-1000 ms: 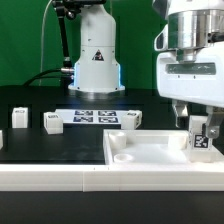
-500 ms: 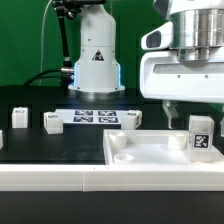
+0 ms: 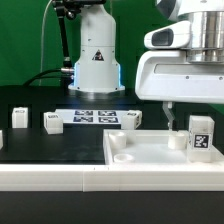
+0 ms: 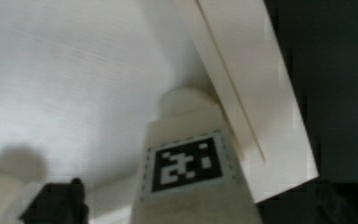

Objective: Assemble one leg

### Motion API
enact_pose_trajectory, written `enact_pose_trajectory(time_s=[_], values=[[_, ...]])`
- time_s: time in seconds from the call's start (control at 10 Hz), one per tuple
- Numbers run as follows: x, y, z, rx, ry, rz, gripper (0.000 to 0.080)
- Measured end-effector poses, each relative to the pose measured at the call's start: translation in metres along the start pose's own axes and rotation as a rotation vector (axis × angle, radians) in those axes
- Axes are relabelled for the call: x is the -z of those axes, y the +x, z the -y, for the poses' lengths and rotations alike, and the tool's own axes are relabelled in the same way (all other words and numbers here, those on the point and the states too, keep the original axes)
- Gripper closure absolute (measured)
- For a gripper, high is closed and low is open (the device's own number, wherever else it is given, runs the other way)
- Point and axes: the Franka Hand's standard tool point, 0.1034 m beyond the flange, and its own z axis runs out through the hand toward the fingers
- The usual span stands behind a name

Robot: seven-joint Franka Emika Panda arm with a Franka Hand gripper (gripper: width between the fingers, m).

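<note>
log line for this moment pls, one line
leg: upright in near corner of tray piece, exterior view's right | gripper: open, above leg, not touching | spare parts: on table, exterior view's left

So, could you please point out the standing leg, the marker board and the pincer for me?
leg (image 3: 201, 137): exterior view, tagged front face.
marker board (image 3: 95, 117): exterior view, middle of the tag row.
pincer (image 3: 178, 116): exterior view, between the fingertips, above the leg.

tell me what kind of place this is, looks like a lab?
Most likely a robotics lab bench: a robot arm base stands against a green backdrop, and a marker board of printed tags lies on the black table.
</note>
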Motion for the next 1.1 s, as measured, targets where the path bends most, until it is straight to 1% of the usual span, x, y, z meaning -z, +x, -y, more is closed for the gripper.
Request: enact_pose_trajectory(time_s=[0.2,0.3,0.5,0.6,0.7,0.8,0.9,1.1], values=[[0.0010,0.0039,-0.0038,0.129,-0.003,-0.004,0.0150],[0.0013,0.0047,-0.0036,0.151,0.000,-0.017,0.0150],[0.0006,0.0048,-0.0049,0.185,-0.003,-0.017,0.0150],[0.0005,0.0048,-0.0051,0.185,-0.003,-0.017,0.0284],[0.0004,0.0048,-0.0051,0.185,-0.003,-0.017,0.0284],[0.0004,0.0047,-0.0052,0.185,-0.003,-0.017,0.0423],[0.0003,0.0047,-0.0052,0.185,-0.003,-0.016,0.0510],[0.0003,0.0046,-0.0051,0.151,-0.002,-0.016,0.0509]])
